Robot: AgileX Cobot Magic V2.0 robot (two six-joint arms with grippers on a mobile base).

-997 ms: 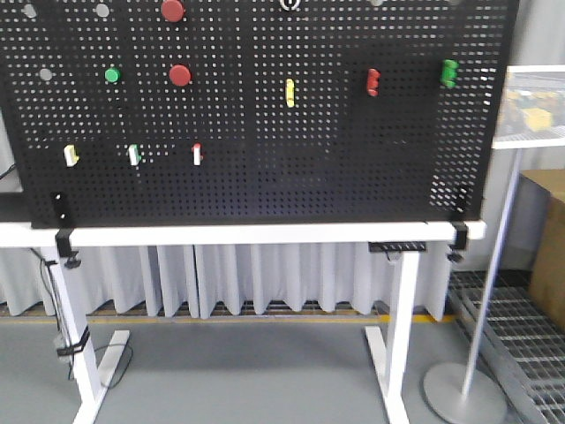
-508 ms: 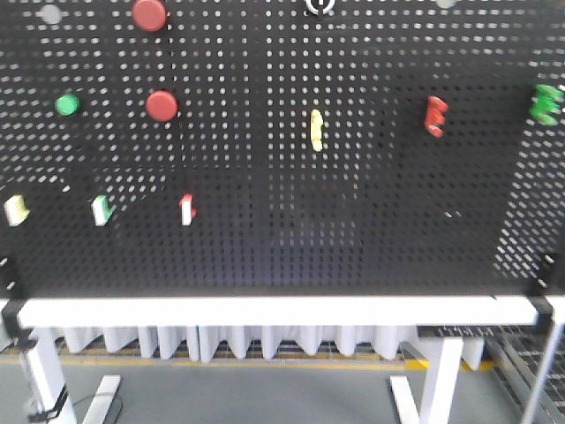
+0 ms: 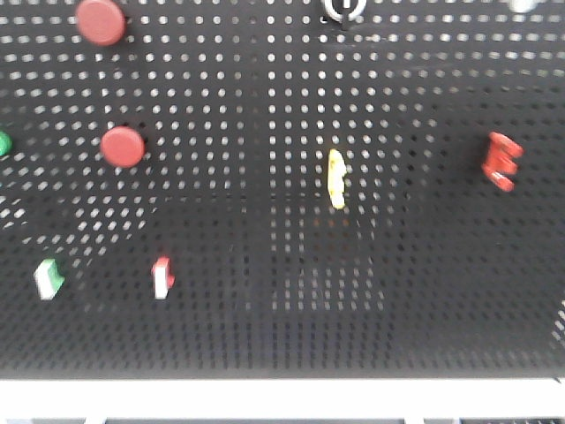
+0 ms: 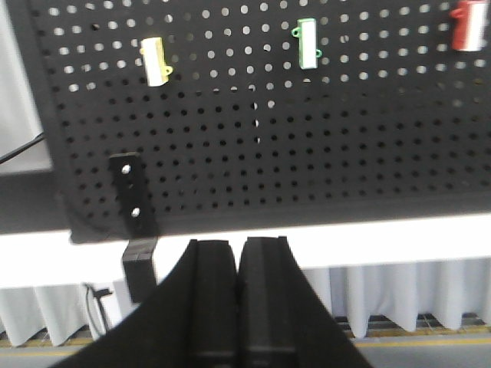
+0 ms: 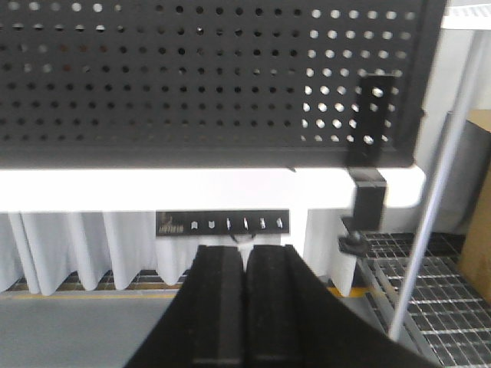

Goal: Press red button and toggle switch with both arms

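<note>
Two round red buttons show on the black pegboard (image 3: 265, 265) in the front view, an upper red button (image 3: 101, 19) and a lower red button (image 3: 123, 146). The toggle switch (image 3: 344, 7), a silvery ring with a black lever, sits at the top edge, partly cut off. Neither arm appears in the front view. My left gripper (image 4: 238, 247) is shut and empty, below the board's lower left part. My right gripper (image 5: 245, 253) is shut and empty, below the board's lower right part, level with the table edge.
A yellow lever (image 3: 335, 178), a red clip (image 3: 500, 161), a red-white rocker (image 3: 162, 277) and a green-white rocker (image 3: 49, 277) dot the board. The white table edge (image 3: 282, 393) runs below. A clamp (image 5: 370, 153), a grey pole (image 5: 430, 207) and a cardboard box (image 5: 479, 192) stand at the right.
The front view has closed in on the pegboard: the board now fills the frame, the table legs and floor have dropped out, and the buttons have spread outward and lower.
</note>
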